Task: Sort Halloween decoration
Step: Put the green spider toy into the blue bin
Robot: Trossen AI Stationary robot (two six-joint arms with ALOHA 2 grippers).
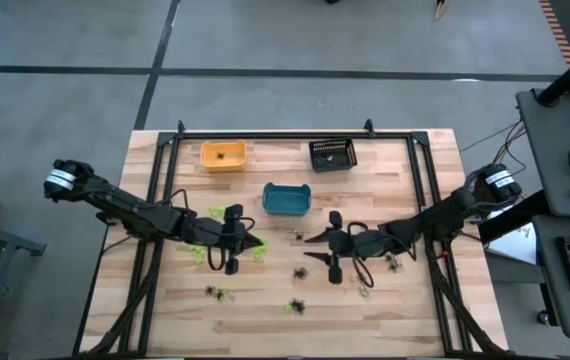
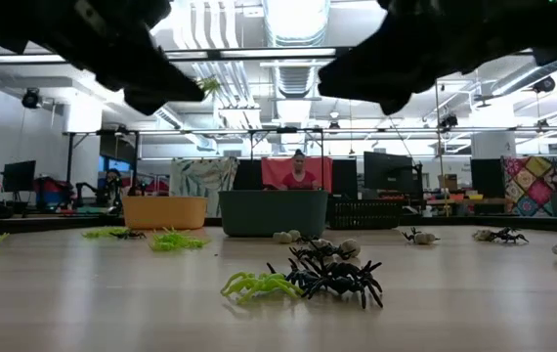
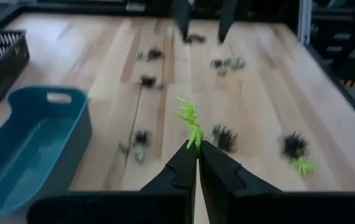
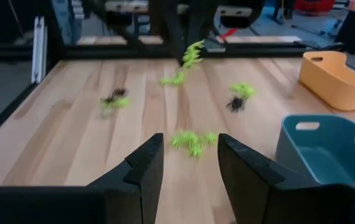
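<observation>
Currently the left gripper is pinching a lime green spider between its closed fingertips, lifting it above the wooden table just beside the teal bin. Opposite, the right gripper is hovering with its jaws parted and empty. Other green, black and pale spiders are lying scattered across the table.

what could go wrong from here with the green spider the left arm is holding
The left gripper pinches the lime green spider only by its edge, so it could slip out above the table. The teal bin and orange bin sit close together, so a drop could land in the wrong one. The open right gripper waits nearby; the arms could crowd each other.
</observation>
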